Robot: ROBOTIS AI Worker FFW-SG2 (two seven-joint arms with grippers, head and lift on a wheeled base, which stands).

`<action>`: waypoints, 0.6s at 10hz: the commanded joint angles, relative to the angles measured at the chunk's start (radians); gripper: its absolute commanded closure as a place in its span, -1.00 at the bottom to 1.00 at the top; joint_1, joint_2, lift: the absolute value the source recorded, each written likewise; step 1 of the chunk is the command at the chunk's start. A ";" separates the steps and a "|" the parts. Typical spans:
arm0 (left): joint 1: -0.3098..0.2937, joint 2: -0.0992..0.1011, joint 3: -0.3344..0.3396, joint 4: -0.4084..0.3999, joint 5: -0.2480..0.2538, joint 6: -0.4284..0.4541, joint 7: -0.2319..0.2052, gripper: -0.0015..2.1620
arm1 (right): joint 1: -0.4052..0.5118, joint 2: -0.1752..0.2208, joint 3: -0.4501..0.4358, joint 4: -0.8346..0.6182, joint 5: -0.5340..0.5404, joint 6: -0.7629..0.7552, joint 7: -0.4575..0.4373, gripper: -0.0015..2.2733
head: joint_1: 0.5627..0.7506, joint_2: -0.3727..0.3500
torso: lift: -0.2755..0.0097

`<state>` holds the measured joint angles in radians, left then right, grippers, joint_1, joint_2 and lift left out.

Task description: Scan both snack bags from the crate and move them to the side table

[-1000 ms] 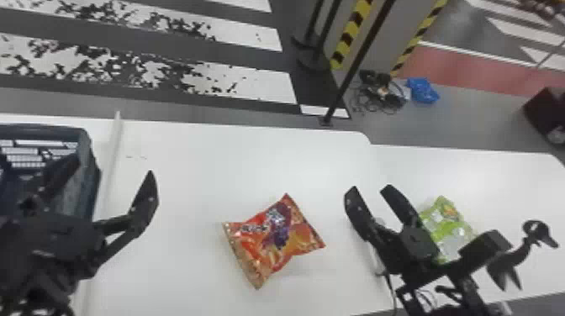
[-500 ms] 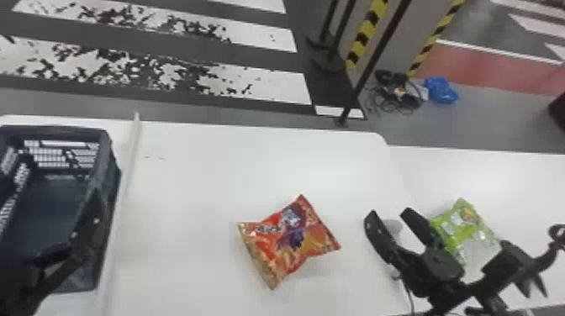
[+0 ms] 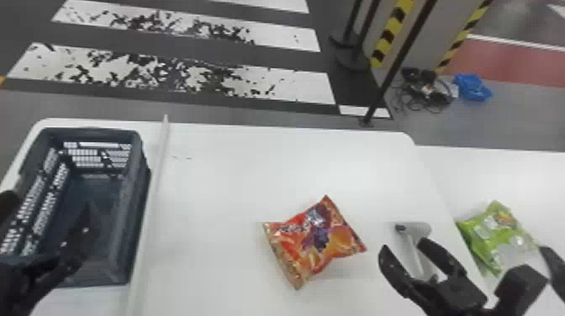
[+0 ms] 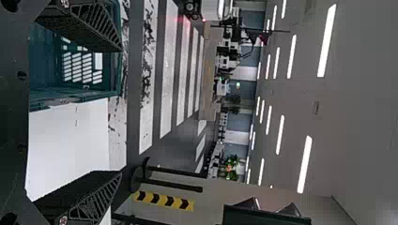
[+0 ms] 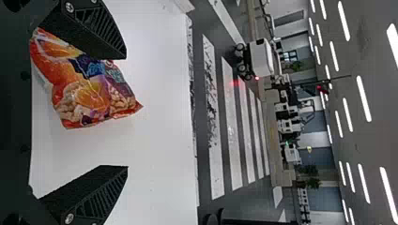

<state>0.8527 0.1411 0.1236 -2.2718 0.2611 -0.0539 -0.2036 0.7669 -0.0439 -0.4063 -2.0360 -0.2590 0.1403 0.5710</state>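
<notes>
1. Orange snack bag (image 3: pixel 315 241) lying flat on the main table (image 3: pixel 235 168), out there between crate and scanner, its purple patch facing up!
2. Green snack bag (image 3: pixel 498 235) now, and that one's over on the side table (image 3: pixel 525 176), just beyond the main table's right edge.
3. Over to the right gripper (image 3: pixel 402 244): fingers spread wide, nothing between them in its wrist view. Head view has it just beside the orange bag's right-hand corner, and the wrist view puts that bag ahead of it, partly behind one finger.
4. Pale scanner (image 3: pixel 418 229) on its thin stem, right in line with that gripper in the head view, near the right end of the main table. It's not in the gripper's grasp; whether the two touch, can't call it from here.
5. Out on the left, the left gripper (image 3: pixel 46 201) is wide open too, and it has hold of nothing! It shows in front of the dark crate (image 3: pixel 136 201) in the head view; how high above the rim, hard to say.
6. That crate sits at the left end of the main table, open side up, slatted walls, with a long white bar (image 3: pixel 155 185) running just beside it, between crate and orange bag.
7. Past the tables, on the floor: tangled cables (image 3: pixel 424 92) beside a blue bundle (image 3: pixel 473 86), near a pillar (image 3: pixel 420 40) striped yellow and black.
</notes>
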 commanded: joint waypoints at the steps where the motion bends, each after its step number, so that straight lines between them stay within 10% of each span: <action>1: 0.009 0.000 0.005 -0.014 0.006 0.004 -0.005 -0.94 | 0.008 -0.004 0.064 -0.001 0.076 0.019 0.000 -0.92 | 0.41 -0.40 | 0.73; 6: -0.017 0.002 -0.005 0.002 0.006 0.047 -0.019 -0.94 | 0.012 -0.022 0.262 -0.006 0.280 0.040 -0.028 -0.92 | 0.41 0.03 | 0.73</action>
<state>0.8424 0.1425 0.1187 -2.2755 0.2662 -0.0166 -0.2218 0.7798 -0.0599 -0.1648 -2.0417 0.0016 0.1824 0.5437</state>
